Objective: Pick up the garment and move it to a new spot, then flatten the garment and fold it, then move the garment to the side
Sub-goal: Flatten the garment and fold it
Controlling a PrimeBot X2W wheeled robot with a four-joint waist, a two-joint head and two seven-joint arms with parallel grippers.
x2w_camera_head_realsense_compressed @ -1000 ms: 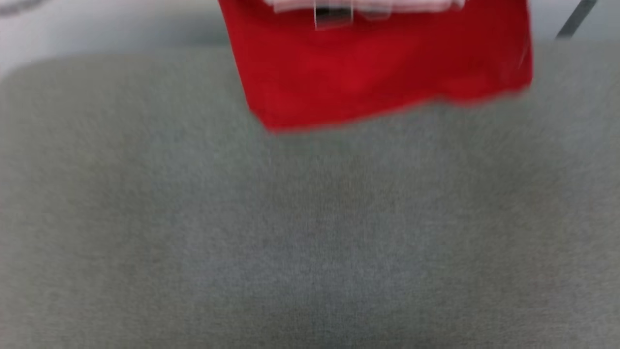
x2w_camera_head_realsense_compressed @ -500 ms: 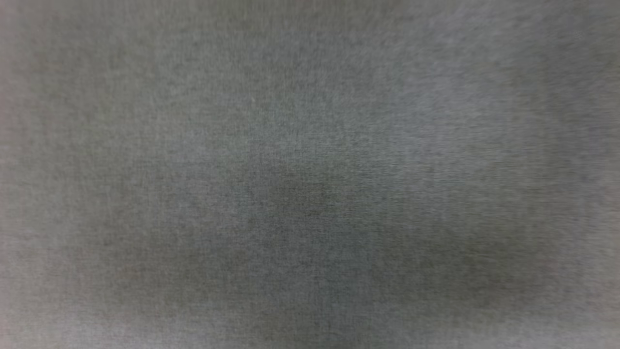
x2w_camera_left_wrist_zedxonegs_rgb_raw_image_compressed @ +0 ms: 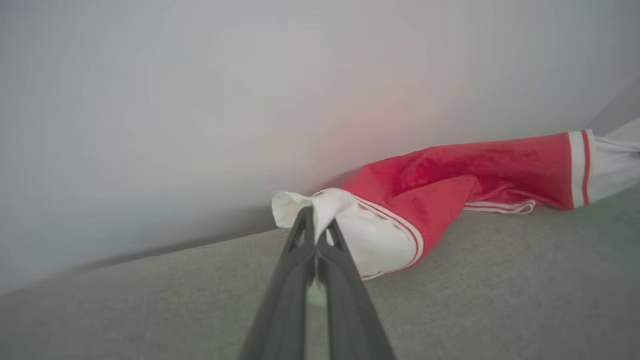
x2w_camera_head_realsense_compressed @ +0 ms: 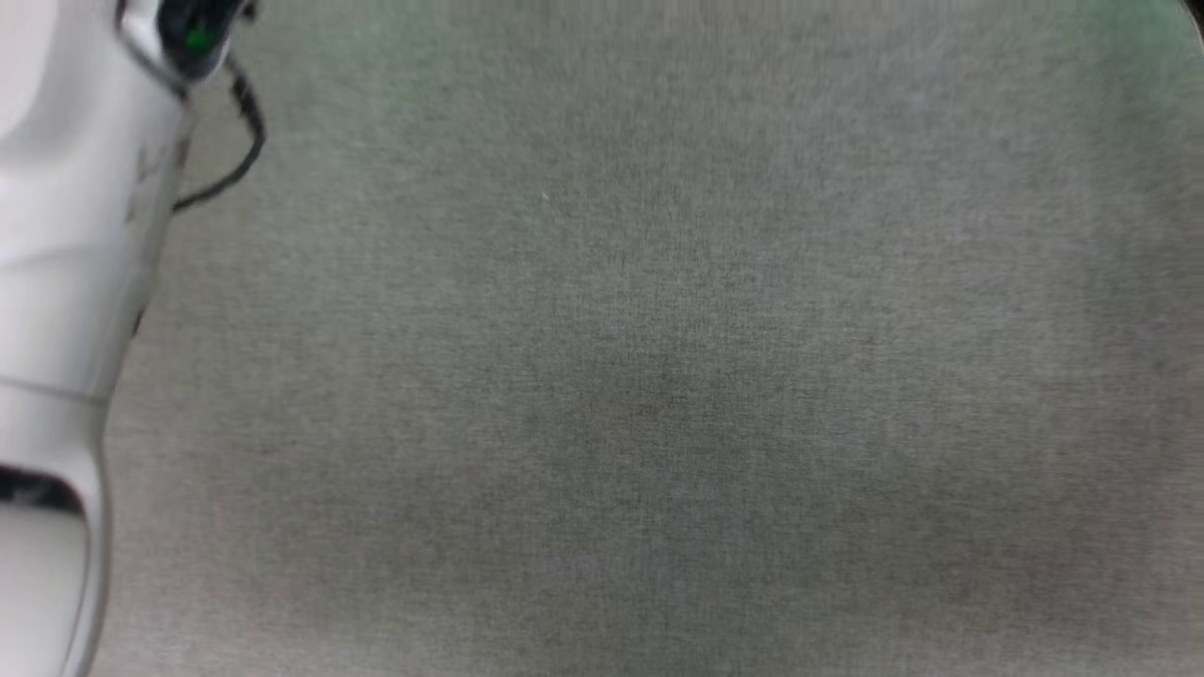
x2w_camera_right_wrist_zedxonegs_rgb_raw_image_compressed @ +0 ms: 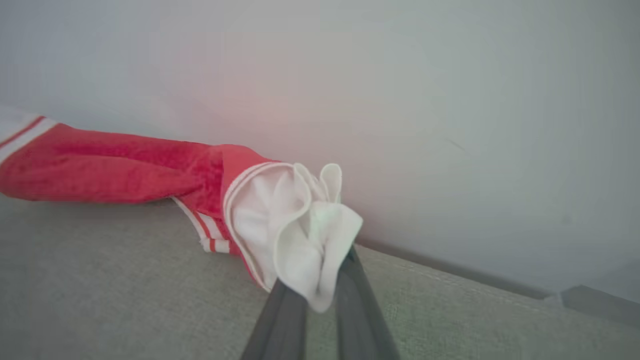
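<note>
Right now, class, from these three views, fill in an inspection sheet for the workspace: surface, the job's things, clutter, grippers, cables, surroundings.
surface: grey woven fabric surface, even, with a faint shadow mid-view.
job's things: garment, red with white sleeves and striped trim, bunched and drawn out along the wall, not flat.
clutter: nothing seen.
grippers: left gripper shut on one white sleeve; right gripper shut on gathered white fabric at the other end, its dark fingers partly under the cloth.
cables: black cable looping beside the pale forearm.
surroundings: plain pale wall; dark strip at its foot.
</note>
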